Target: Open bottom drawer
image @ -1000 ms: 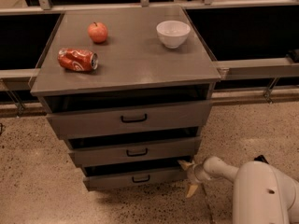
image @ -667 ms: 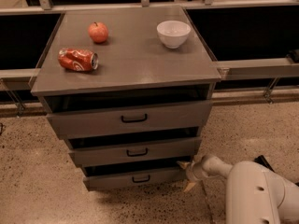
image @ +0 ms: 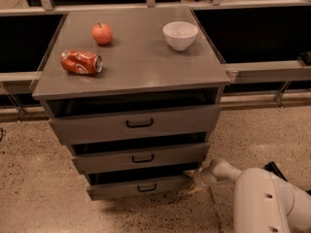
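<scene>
The bottom drawer (image: 116, 191), the narrowest grey front panel with a small black loop handle (image: 146, 188), sits at six o'clock of the grey cabinet (image: 136, 76), below the mid-width drawer front (image: 107, 161). It stands only slightly out. The white arm's gripper (image: 194, 178) is at three o'clock of that handle, against the panel's right end. Whether it is clenched or released cannot be told.

To do this well, the pull should probably run straight toward six o'clock, along the slides. A tug from one end alone could skew the panel and bind it, so a hold nearer the handle seems safer.

Against a second ago, the gripper has crept slightly toward nine o'clock and the arm's housing has followed. The drawer looks no further out.
</scene>
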Motion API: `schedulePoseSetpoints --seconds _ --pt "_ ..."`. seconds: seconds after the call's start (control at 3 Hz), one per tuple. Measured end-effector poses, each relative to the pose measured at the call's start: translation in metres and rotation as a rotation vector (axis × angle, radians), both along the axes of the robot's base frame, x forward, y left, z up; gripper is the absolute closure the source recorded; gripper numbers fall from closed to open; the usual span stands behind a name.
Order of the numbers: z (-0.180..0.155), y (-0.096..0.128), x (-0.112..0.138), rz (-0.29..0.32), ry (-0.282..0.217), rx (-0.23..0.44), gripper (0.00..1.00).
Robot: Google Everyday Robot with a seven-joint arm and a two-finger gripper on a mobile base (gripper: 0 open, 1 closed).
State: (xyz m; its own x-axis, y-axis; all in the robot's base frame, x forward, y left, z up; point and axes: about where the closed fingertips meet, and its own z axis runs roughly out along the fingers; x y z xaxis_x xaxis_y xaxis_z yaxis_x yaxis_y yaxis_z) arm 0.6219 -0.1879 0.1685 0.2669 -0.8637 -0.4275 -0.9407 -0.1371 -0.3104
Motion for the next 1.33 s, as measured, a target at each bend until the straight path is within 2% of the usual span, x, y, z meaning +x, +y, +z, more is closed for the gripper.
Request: schedulePoseSetpoints --seconds 0.33,0.67,1.0,1.33 --pt "0.007 0.000 0.000 0.000 0.000 0.000 0.52" --pt "0.003 0.008 -0.019 0.003 0.030 0.039 0.37" --pt "0.005 0.008 -0.018 0.003 0.030 0.039 0.13" --pt "0.005 0.008 -0.018 0.003 0.030 0.039 0.00"
